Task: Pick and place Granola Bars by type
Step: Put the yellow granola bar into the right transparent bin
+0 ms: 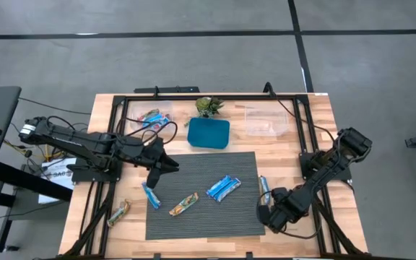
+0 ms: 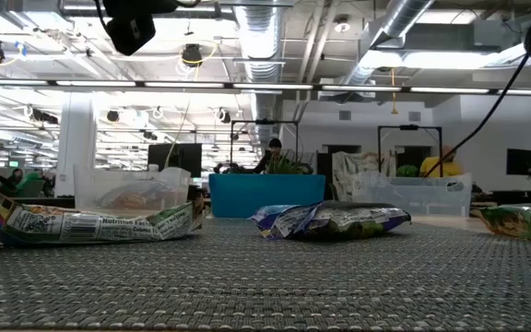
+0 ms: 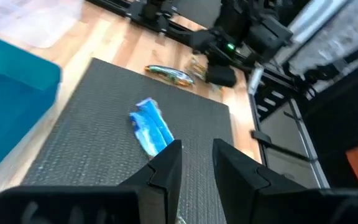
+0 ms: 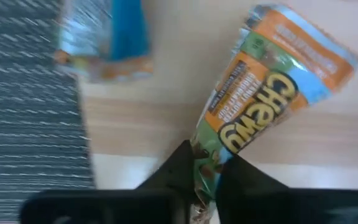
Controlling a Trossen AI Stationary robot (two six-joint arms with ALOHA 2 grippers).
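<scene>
The left arm stretches in from the left side of the tabletop, its hand (image 1: 166, 165) over the left part, fingers (image 3: 166, 168) slightly parted with nothing between them. The right arm folds down at the right side, its hand (image 1: 264, 211) low near the front right, fingers (image 4: 176, 171) pinched on the end of a granola bar (image 4: 260, 106).

Bright-blue wrappers are seen on several Granola Bars (image 1: 223, 188); one tan-green-orange bar (image 4: 266, 106) carries white lettering. The mat (image 1: 193, 220) is dark grey, ribbed.
</scene>
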